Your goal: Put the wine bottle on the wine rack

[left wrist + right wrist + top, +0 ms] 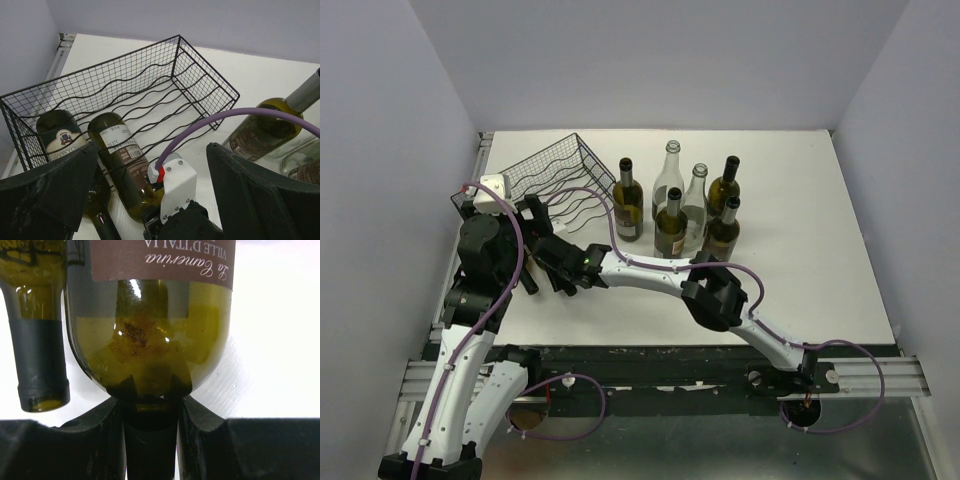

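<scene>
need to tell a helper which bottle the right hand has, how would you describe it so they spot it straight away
Find the black wire wine rack at the far left corner of the table, where two green bottles lie side by side. It is the wine bottle on the side nearer the standing bottles. Unlike its neighbour, its neck is clamped in the right hand.

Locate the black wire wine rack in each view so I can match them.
Top external: the black wire-grid wine rack sits at the table's far left, beside the standing glass bottles.
Left wrist: it fills the upper left and centre.
Right wrist: not made out; bottles fill the frame.
Shared landmark: the right gripper, shut on a green glass bottle by its neck, at the rack's near end.
</scene>
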Tool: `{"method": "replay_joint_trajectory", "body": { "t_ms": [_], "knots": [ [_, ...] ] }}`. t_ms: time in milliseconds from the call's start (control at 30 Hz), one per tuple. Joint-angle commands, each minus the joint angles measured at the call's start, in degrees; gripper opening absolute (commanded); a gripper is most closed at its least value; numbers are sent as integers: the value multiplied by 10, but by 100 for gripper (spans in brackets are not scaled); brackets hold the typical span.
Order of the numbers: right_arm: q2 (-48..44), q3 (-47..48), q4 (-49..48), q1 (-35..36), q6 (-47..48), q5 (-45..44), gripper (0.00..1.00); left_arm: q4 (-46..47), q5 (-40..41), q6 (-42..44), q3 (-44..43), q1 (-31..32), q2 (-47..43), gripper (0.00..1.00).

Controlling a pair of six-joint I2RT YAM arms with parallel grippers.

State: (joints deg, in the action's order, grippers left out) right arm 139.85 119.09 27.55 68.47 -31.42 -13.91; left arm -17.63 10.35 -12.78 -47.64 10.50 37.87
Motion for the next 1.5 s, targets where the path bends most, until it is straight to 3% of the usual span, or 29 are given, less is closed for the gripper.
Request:
{"method": "replay_joint_trajectory", "body": {
  "t_ms": [0,200,600,867,1100,1467],
  "knots": [
    [12,61,-34,-11,27,-45,1,16,26,-1,4,-4,-8,99],
    [38,105,-23,-15,85,-62,1,15,33,1,6,-4,-8,99],
    [69,136,-61,-22,101,-73,2,15,38,4,8,-5,-8,99],
    [84,150,-81,-22,108,-66,23,16,42,5,9,-4,-9,99],
    [77,129,-93,-23,104,-69,49,15,43,6,9,-4,-7,99],
    [86,134,-81,-22,105,-74,64,15,42,10,10,-4,-7,99]
  ]
}}
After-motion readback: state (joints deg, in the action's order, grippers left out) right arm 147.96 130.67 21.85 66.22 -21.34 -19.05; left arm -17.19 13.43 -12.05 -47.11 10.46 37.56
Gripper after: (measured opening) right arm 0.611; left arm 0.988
